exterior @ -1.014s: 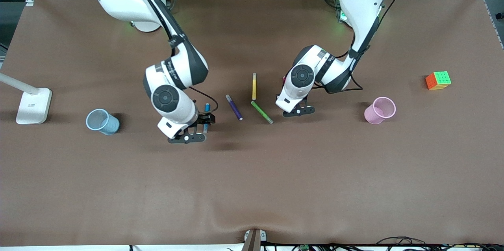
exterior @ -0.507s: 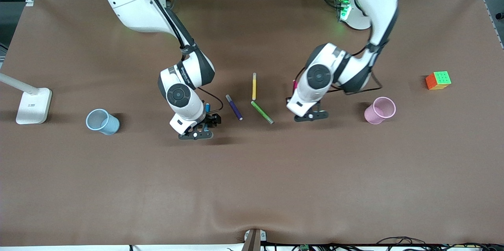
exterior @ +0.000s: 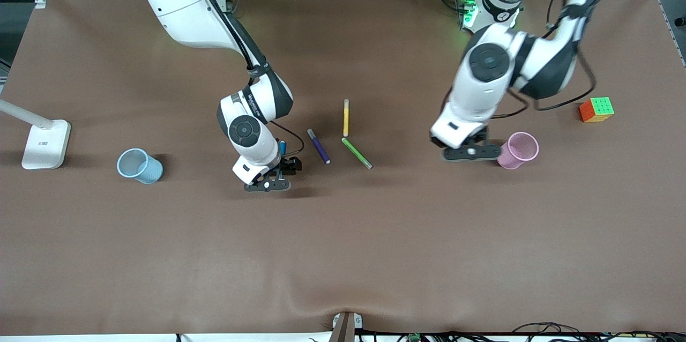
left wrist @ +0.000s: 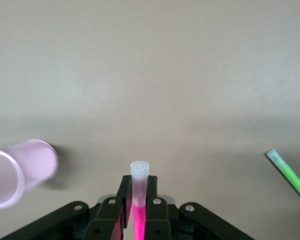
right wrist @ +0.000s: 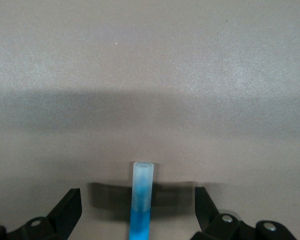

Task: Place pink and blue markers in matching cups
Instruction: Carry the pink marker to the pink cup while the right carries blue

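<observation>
Bare table (exterior: 343, 256) nearer camera, purple marker (exterior: 318, 146) (yellow, green alongside) crowding centre

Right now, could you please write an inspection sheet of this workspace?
Surface: brown table, a slight bump at its near edge.
Job's things: pink marker in the left end effector, beside the pink cup; blue marker on the table; blue cup toward the right arm's end.
Clutter: purple marker, yellow marker, green marker, colour cube, white lamp base.
Grippers: left shut on the pink marker; right end effector open, straddling the blue marker.
Cables: on both arms.
Surroundings: equipment along the robots' edge.
</observation>
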### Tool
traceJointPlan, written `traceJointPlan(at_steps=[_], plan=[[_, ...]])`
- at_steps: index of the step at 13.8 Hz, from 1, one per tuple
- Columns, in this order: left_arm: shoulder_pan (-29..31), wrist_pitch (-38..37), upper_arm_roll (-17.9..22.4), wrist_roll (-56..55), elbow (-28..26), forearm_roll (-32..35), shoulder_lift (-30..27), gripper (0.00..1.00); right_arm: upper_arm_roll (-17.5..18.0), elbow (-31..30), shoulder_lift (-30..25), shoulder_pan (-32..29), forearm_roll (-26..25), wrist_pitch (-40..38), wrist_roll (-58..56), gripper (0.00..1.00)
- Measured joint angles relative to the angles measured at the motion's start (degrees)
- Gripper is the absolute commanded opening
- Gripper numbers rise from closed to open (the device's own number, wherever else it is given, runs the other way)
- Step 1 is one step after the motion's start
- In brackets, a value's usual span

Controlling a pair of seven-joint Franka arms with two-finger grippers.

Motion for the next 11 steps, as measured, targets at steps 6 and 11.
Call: traceJointPlan(at_steps=[6, 11], plan=[[9.7, 8.6, 0.0, 11.8, -7.0, 4.0, -5.6, 0.00, -0.2, 0.0, -0.2, 0.0, -0.2, -0.1, 0.0, 0.00], [18.9, 24.0, 0.0, 23.6, -15.6, 7.6, -6.0, 0.00, -0.4, 0.5, -1.1, 0.0, -0.9, -2.3, -0.8, 0.00]])
